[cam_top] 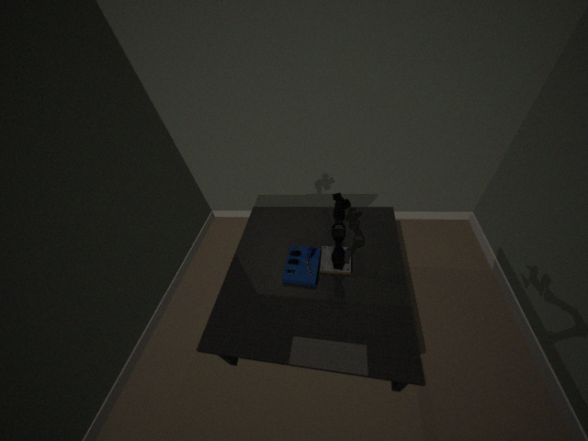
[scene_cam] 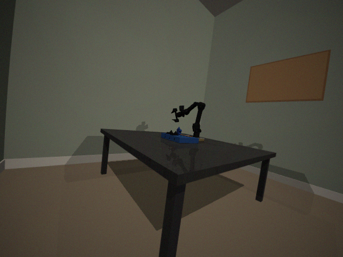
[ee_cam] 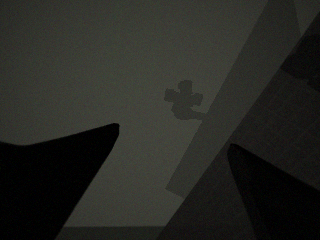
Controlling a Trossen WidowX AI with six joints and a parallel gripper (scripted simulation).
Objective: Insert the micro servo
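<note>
The blue deck (cam_top: 299,280) (scene_cam: 188,140) lies on the table. The loose micro servo (cam_top: 311,252) (scene_cam: 179,130) is a small dark blue shape at the deck's back right in the top view; in the exterior view it stands up above the deck. Its orange cable (cam_top: 309,266) trails forward over the deck. An empty-looking pocket (cam_top: 290,272) with pale marks shows at the deck's front left. The servo's exact tilt and ear contact are too small to tell. My gripper (scene_cam: 172,116) (ee_cam: 173,138) is open and empty, high above the deck and beyond it.
Two black parts (cam_top: 295,253) (cam_top: 293,261) sit in the deck behind the pocket. The arm's pale base plate (cam_top: 327,267) stands just right of the deck. A light grey rectangle (cam_top: 328,353) lies at the table's front edge. The wrist view shows wall, shadows and table edge.
</note>
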